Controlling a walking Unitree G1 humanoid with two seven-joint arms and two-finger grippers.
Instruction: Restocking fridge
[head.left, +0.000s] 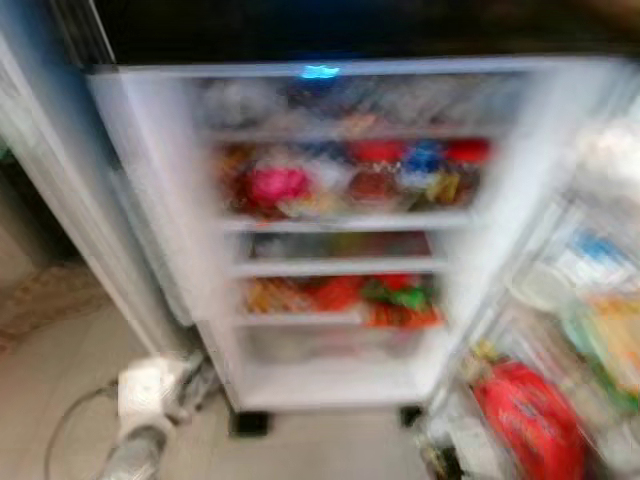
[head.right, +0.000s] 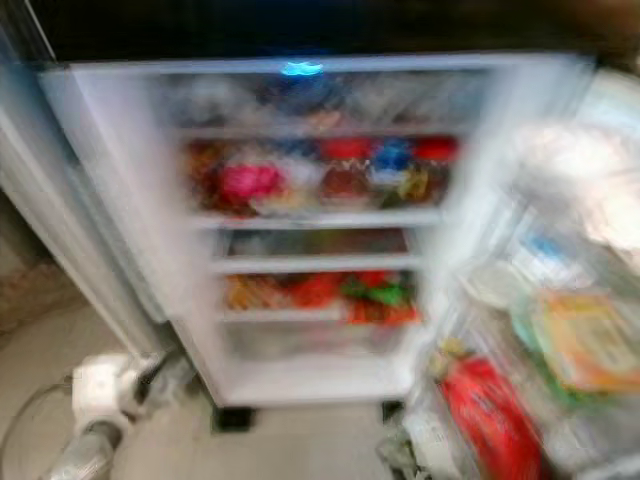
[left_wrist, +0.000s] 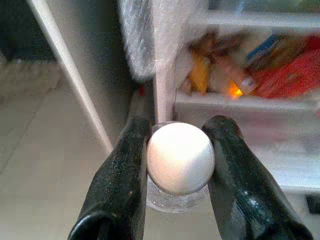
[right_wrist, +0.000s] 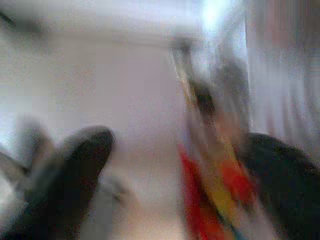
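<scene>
The fridge (head.left: 330, 240) stands open in front of me, blurred, with colourful packets and jars on its shelves (head.left: 345, 222). In the left wrist view my left gripper (left_wrist: 180, 155) is shut on a white, round-topped item (left_wrist: 180, 156) with a clear plastic body below it, held low near the fridge's bottom left corner. My left arm (head.left: 140, 440) shows at the lower left of the head views. The right wrist view is heavily blurred; my right gripper (right_wrist: 180, 175) has its fingers (right_wrist: 82, 160) wide apart, and red and yellow packets (right_wrist: 215, 195) lie beyond them.
The fridge door (head.left: 570, 330) hangs open on the right, its racks holding a red pack (head.left: 530, 420) and other goods. A pale tiled floor (head.left: 60, 370) lies to the left, with a cable (head.left: 70, 415) on it. A tall grey panel (head.left: 70, 190) flanks the fridge.
</scene>
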